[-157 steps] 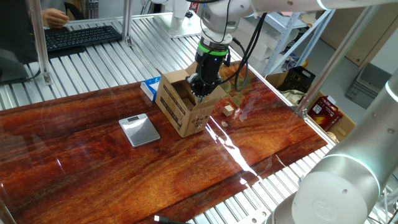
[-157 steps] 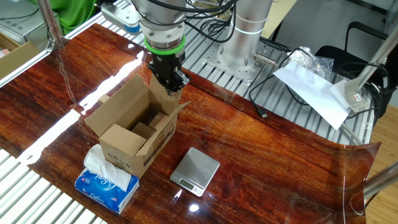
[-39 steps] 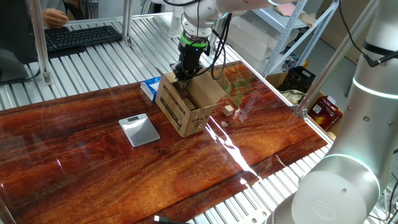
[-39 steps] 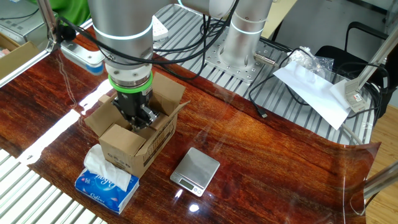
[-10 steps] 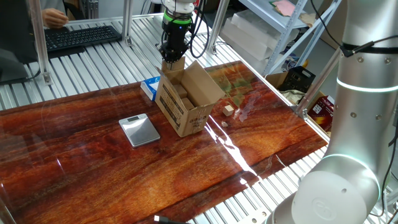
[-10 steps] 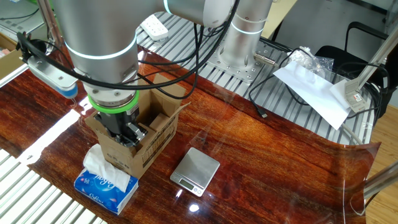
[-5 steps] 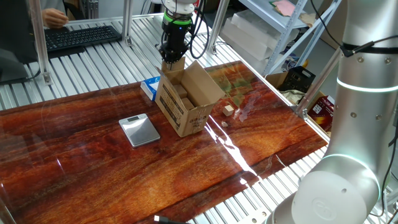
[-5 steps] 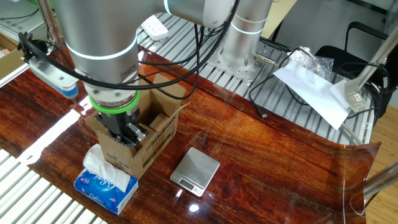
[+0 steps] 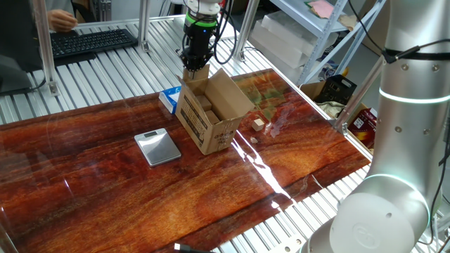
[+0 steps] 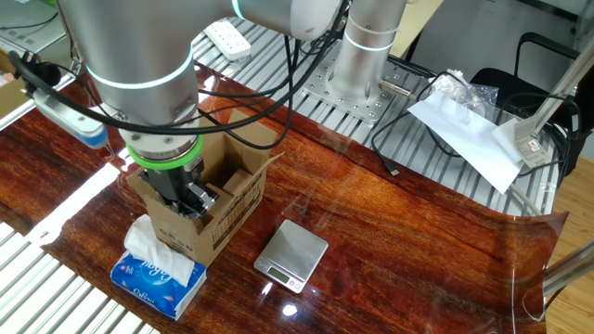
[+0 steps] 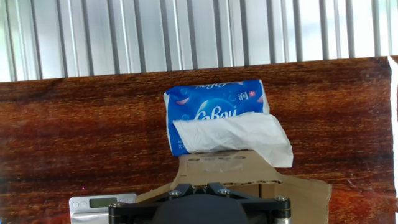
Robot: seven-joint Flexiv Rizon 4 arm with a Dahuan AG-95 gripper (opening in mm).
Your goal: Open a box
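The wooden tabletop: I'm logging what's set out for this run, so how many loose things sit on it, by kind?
Cardboard box: 1
Tissue packet: 1
Silver scale: 1
Small wooden blocks: 2, the second one tiny
Total: 5

Bright, even overhead lighting in all three views. The glossy bench point(image 9: 105, 176) carries white glare streaks in both fixed views, strongest beside the box point(image 9: 211, 112) and along the near edge point(image 10: 74, 199). Shadows are soft and short. Fixed views are sharp; in the hand view the dark pincer point(image 11: 198, 202) housing at the lower edge is slightly soft.
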